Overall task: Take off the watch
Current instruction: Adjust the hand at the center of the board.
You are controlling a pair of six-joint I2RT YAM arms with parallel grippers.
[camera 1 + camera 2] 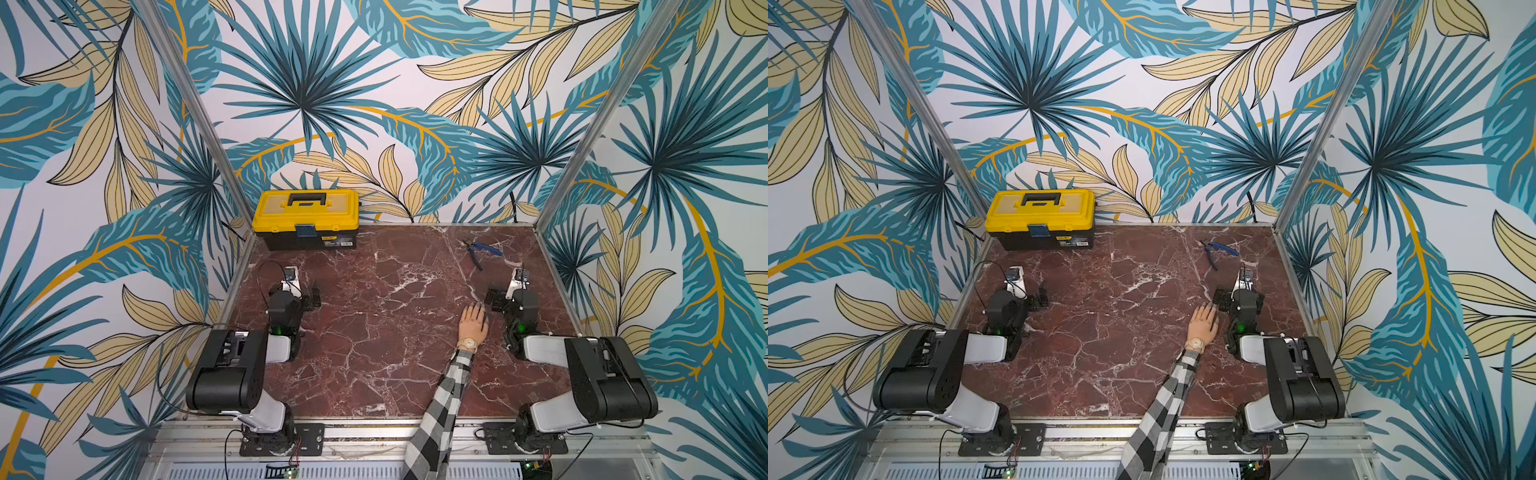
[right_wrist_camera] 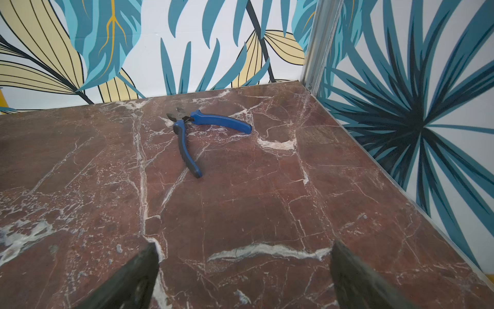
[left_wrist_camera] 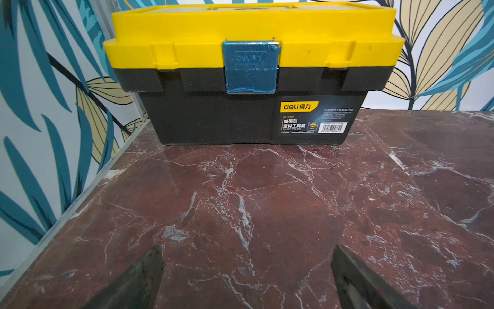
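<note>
The watch (image 1: 468, 344) circles the wrist of a mannequin hand (image 1: 473, 321) lying palm-down on the marble counter (image 1: 374, 299), near the right arm. The left hand (image 3: 247, 267) and right hand (image 2: 244, 267) both gape wide, grasping nothing and pointing away from it. Removal looks not yet begun; the next move likely calls for reaching the strap.

A: Any text we can read?
B: We get "deli 得力" on the label (image 3: 315, 117) on the toolbox (image 3: 213, 120) front; below it "加强型 塑料工具箱" and "PLASTIC TOOLBOX".
A: Latch?
B: Blue latch (image 3: 251, 68) has a faint embossed "deli"; we can't read the label's small print or the barcode digits.
</note>
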